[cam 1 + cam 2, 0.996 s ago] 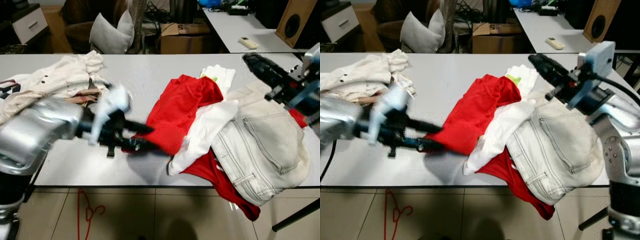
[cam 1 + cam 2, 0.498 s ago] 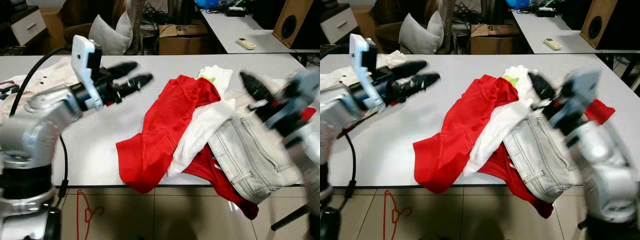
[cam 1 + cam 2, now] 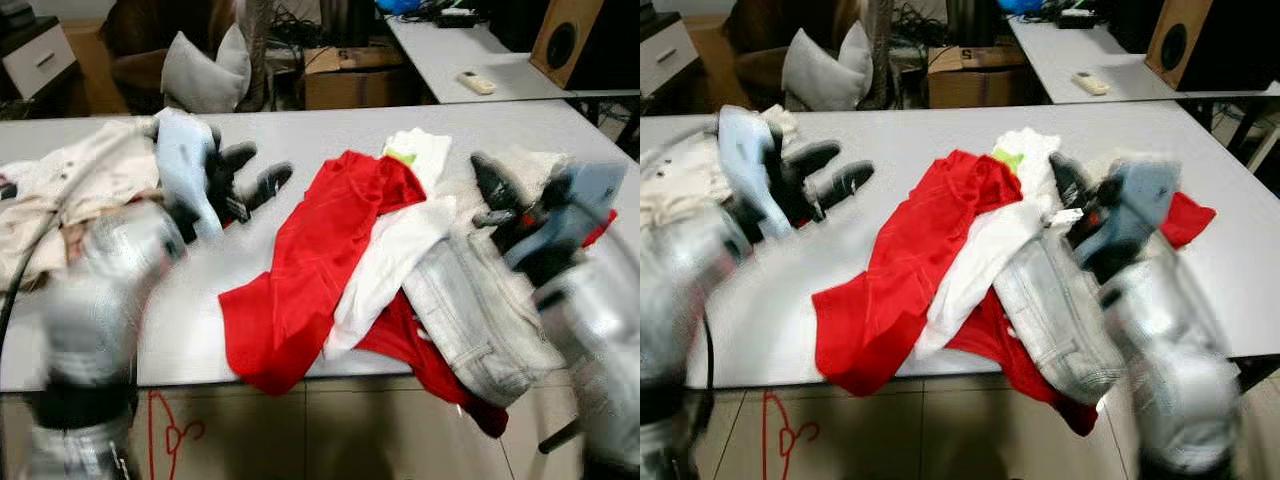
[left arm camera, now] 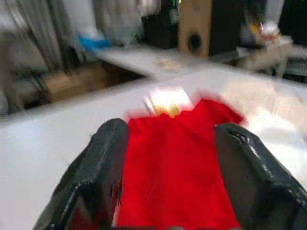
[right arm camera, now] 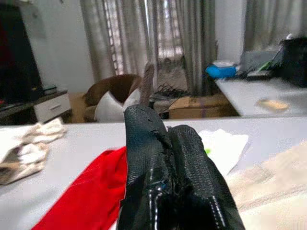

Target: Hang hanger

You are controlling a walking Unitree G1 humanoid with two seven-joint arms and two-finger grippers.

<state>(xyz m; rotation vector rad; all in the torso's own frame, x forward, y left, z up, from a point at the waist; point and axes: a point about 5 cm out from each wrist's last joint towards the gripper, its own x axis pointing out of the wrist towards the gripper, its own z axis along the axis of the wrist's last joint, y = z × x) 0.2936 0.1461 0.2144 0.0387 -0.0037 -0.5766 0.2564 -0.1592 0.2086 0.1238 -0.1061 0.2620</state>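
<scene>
The red hanger (image 3: 172, 432) lies on the tiled floor (image 3: 330, 430) under the front edge of the white table (image 3: 300, 135), near the robot's left side, and neither gripper is anywhere near it. The left gripper (image 3: 262, 175) hovers above the table beside the red garment (image 3: 310, 270), its 2 fingers set wide apart with nothing between them; the left wrist view looks forward across the table over that red cloth. The right gripper (image 3: 1065, 185) sits over the pale jeans (image 3: 470, 310), and in the right wrist view its fingers (image 5: 165, 177) press together, empty.

To do this step well, the robot would probably need to bend or step back so the hanger comes within reach, then take the wire at a straight section with the nearer left gripper. The heap of clothes, including a white shirt (image 3: 385, 265), hangs over the table edge and could snag an arm going down. Both arms are blurred, so exact poses are uncertain.

A cardboard box (image 3: 345, 80) beyond the table bears what looks like a single dark mark, too small to read; no other writing is legible
</scene>
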